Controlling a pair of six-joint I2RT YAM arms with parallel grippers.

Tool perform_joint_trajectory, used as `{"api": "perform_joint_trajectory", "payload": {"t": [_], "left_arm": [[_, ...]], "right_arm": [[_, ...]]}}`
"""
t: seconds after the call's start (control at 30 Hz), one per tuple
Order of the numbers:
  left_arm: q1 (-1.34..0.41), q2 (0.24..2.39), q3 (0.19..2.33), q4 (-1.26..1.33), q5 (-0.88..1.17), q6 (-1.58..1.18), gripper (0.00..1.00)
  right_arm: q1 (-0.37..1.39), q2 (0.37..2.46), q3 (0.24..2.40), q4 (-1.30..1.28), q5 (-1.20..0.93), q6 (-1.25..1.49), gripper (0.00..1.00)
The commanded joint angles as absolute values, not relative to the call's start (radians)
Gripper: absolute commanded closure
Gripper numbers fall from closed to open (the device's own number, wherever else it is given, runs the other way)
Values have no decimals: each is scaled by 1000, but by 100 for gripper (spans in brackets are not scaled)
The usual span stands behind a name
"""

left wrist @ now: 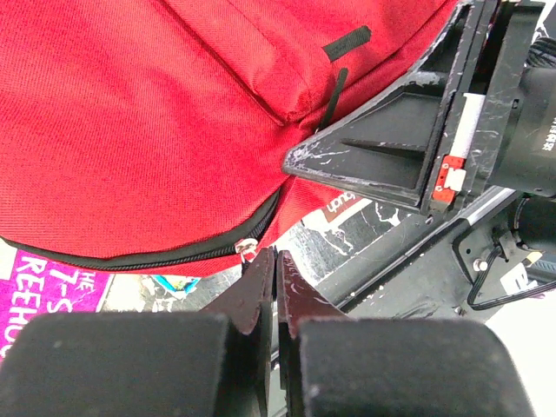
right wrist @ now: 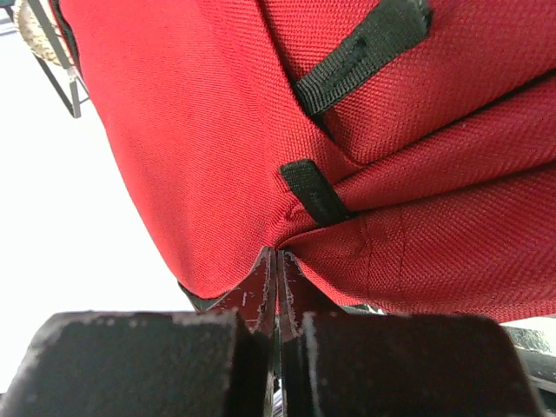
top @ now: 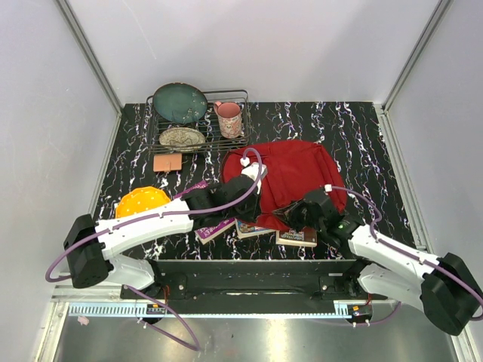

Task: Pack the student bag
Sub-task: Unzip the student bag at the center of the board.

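Note:
The student bag (top: 294, 170) is a dark-red backpack lying flat in the middle of the table. My left gripper (top: 253, 197) is at its near left edge. In the left wrist view the left gripper (left wrist: 276, 259) is shut at the metal slider (left wrist: 247, 249) of the black zip, apparently on its pull. My right gripper (top: 299, 213) is at the bag's near edge. In the right wrist view the right gripper (right wrist: 277, 257) is shut on a pinched fold of the bag's red fabric (right wrist: 174, 156), just below a black strap loop (right wrist: 314, 191).
Three books lie under the bag's near edge: a purple one (top: 214, 229), a second (top: 253, 229) and a third (top: 296, 237). A wire rack (top: 198, 121) at the back holds a teal plate (top: 179, 102), a pink mug (top: 229, 119) and a patterned bowl (top: 182, 137). An orange plate (top: 142, 202) lies at the left.

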State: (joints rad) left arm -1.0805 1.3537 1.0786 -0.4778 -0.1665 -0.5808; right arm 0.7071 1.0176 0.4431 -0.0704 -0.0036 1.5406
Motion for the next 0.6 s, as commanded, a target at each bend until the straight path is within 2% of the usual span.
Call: {"api": "perform_joint_trajectory", "payload": {"t": [0.0,0.2,0.4,0.57], "left_arm": [[-1081,1290,1118,-466,-141,-575,100],[-1081,1253,1085,-511,-221,-587,100],[-1077,1209,1020,-546,-291,-601,100],[-1066,1189,986,-557,-324,-603,100]], "right_arm": [[709,956,504,-98,145,1468,100],[658,821,558,-305,267,1375,100],[415,810,623,-400,112,1194,100],[318,903,684,-425,52,1054,100]]}}
